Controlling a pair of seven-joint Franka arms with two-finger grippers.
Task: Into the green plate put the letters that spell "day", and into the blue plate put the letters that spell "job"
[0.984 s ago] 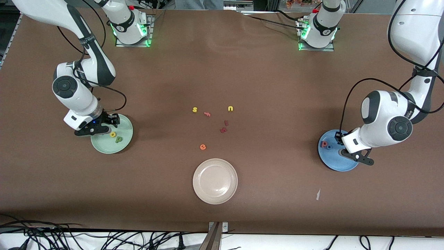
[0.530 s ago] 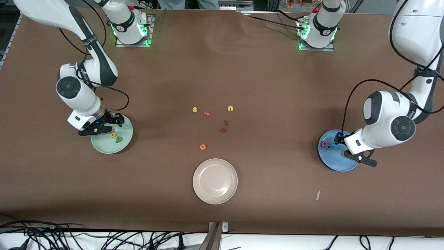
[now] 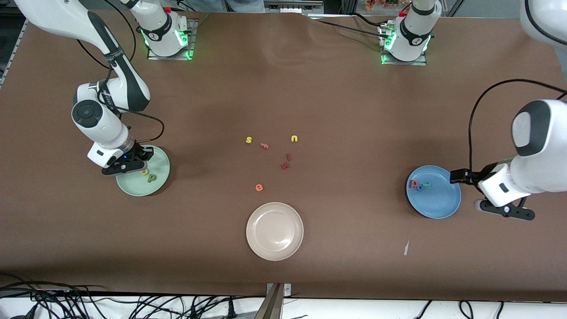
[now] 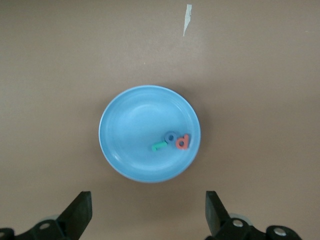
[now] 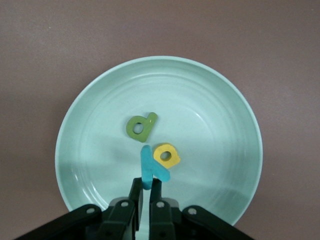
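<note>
The green plate (image 3: 133, 188) (image 5: 100, 100) sits toward the right arm's end of the table. In it lie the dark green d (image 3: 152, 178) (image 5: 141, 126) and the yellow a (image 3: 144, 172) (image 5: 166, 155). My right gripper (image 3: 128, 167) (image 5: 149, 187) hangs low over this plate, shut on the stem of the light teal y (image 5: 149, 167). The blue plate (image 3: 436, 206) (image 4: 125, 130) holds the pinkish-red b (image 3: 414, 183) (image 4: 183, 142), the blue o (image 3: 420, 188) (image 4: 171, 137) and the teal j (image 3: 427, 184) (image 4: 158, 146). My left gripper (image 3: 505, 212) (image 4: 148, 212) is open and empty, above the bare table beside the blue plate.
A beige plate (image 3: 274, 231) lies near the front edge at mid-table. Loose letters sit mid-table: yellow s (image 3: 249, 140), yellow u (image 3: 294, 138), a pink letter (image 3: 264, 145), two dark red letters (image 3: 286, 162) and an orange e (image 3: 259, 188). A paper scrap (image 3: 405, 248) lies near the blue plate.
My left gripper opened, left the j in the blue plate and drew back toward its end of the table. My right gripper's fingers closed over the green plate.
</note>
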